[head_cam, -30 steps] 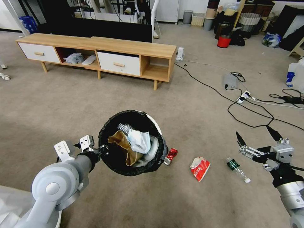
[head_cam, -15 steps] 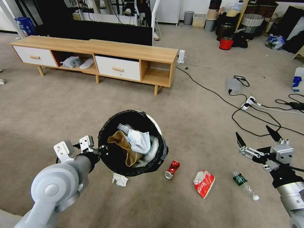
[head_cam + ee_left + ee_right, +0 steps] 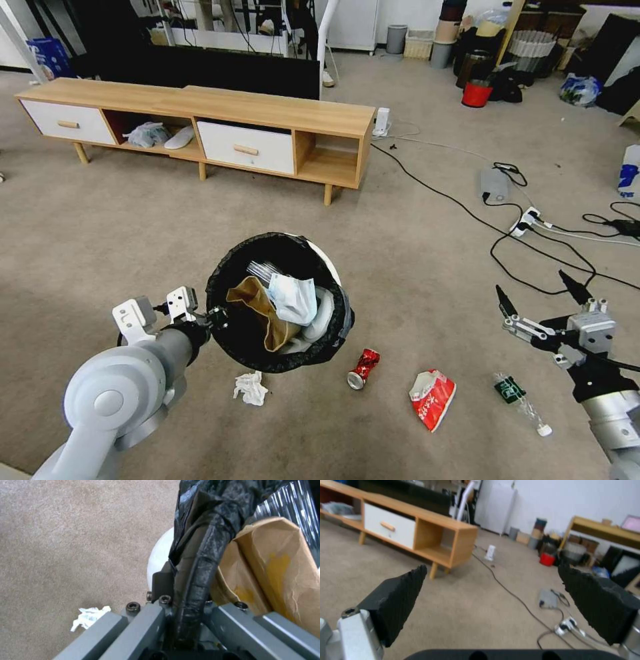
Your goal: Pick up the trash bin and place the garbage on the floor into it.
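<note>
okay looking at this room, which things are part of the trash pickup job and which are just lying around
Job:
- white plastic bin with black bag liner, rim clamped in left gripper
- crumpled white tissue
- crushed red can
- red-white snack wrapper
- small green-labelled plastic bottle
- right gripper, open

Lying about:
- wooden TV cabinet
- black cables
- red bucket

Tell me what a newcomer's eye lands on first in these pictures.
First the trash bin, held off the carpet by the left gripper clamped on its black-bagged rim, with a brown paper bag and a mask inside. Then the litter on the floor in front: a tissue, a red can, a wrapper and a bottle. The right gripper hangs open above the bottle.
</note>
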You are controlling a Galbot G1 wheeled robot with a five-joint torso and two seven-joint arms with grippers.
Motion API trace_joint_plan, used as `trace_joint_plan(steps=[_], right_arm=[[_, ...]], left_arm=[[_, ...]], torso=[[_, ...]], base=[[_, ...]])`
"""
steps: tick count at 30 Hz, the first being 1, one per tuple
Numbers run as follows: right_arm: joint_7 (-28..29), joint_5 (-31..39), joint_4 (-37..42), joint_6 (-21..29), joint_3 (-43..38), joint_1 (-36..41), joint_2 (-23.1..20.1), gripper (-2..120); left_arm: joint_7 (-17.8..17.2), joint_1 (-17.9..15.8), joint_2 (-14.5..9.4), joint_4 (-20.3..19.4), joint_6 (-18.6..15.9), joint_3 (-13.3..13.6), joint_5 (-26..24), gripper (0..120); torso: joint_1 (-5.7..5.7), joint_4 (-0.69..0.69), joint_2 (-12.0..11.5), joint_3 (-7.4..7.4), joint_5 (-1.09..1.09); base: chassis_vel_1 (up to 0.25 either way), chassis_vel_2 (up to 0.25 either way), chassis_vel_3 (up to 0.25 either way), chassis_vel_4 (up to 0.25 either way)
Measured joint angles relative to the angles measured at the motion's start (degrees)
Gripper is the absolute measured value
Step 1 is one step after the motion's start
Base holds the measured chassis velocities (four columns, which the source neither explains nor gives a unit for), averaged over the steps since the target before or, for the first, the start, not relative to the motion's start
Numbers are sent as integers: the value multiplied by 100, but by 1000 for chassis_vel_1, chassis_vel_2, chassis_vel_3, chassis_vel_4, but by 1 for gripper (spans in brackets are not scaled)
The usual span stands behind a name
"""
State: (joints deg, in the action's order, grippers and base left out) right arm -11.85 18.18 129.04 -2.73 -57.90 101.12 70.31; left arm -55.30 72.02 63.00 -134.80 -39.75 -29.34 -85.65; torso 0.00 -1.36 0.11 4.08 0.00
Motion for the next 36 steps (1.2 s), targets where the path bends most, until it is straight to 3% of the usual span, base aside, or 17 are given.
trace_joint_plan(steps=[4,5,7,9,15,17,22,25,36], right_arm=[[101,64,-210,37,-1,8,-209,100],[160,180,-358,61,-2,26,-495,100],[206,230,-415,95,-3,32,-638,100],[393,468,-591,319,43,67,-1125,100],[743,871,-851,676,168,96,-1764,100],[1002,1191,-1129,965,329,45,-2227,100],[1201,1516,-1437,1198,595,-109,-2615,100],[1395,2007,-1727,1763,940,-282,-3121,100],[1078,2880,-2361,2578,1517,-435,-4315,100]], left_arm=[[0,22,5,-2,-3,-2,12,0],[2,30,8,-4,-8,-2,17,0],[2,35,10,-4,-13,-2,25,0],[23,39,21,9,-24,8,95,0],[79,45,32,26,-38,73,222,0],[152,14,65,71,-50,127,355,0],[244,-37,101,142,-54,165,531,0],[314,-83,127,217,-59,191,622,0],[407,32,220,307,-69,106,812,0]], torso=[[0,0,0,0,1],[0,0,0,0,1],[0,1,0,0,1],[0,1,0,0,1],[0,0,0,0,1],[0,1,0,0,1],[0,0,0,0,1],[0,1,0,0,0],[0,1,-1,1,1]], base=[[0,0,0,0],[0,0,0,0],[0,0,0,0],[0,0,0,0],[0,0,0,0],[0,0,0,0],[0,0,0,0],[0,0,0,0],[0,0,0,0]])
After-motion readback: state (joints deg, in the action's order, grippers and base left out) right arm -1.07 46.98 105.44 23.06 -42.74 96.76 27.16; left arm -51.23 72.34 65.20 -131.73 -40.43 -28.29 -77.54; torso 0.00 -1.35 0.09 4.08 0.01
